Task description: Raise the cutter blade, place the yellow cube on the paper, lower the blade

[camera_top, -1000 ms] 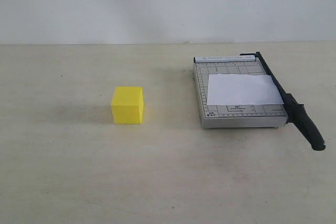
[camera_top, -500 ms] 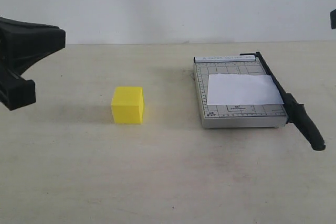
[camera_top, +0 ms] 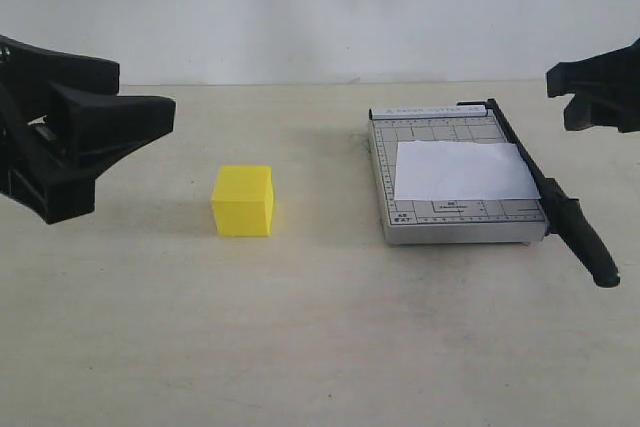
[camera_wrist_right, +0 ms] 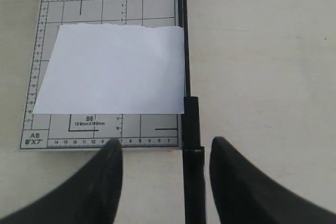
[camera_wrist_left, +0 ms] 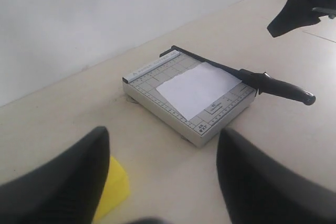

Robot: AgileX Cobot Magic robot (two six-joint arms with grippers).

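Left gripper [camera_wrist_left: 163,148]: at the far left of the exterior view, above the tabletop; jaws apart, nothing between them.
Yellow cube [camera_top: 243,200]: rests on the table left of centre, well apart from the trimmer board and between it and the left gripper; one face is turned towards the exterior camera, slightly to the right.
Trimmer board [camera_top: 440,132]: grey, gridded, flat on the table right of centre.
Board lettering: the strip along the far edge reads "PAPER CUTTER A5"; "B5" is printed near the front edge and "A5" at the front left corner. The ruler figures are too small to read in the exterior view.
Paper [camera_top: 462,171]: white sheet lying on the board, long axis across it; its right edge meets the blade line and its far edge is slightly ragged.
Cutter blade [camera_top: 565,212]: down, flat along the board's right edge. The long axis runs from the hinge at the far right corner towards the exterior camera; the thick handle end overhangs the near edge and points forward and a little right.
Right gripper [camera_wrist_right: 165,142]: at the right edge of the exterior view, above the blade; jaws apart, clear of the handle.
Table [camera_top: 320,347]: pale beige, matt, faintly streaked.
Wall [camera_top: 300,7]: plain white, meeting the table's far edge.
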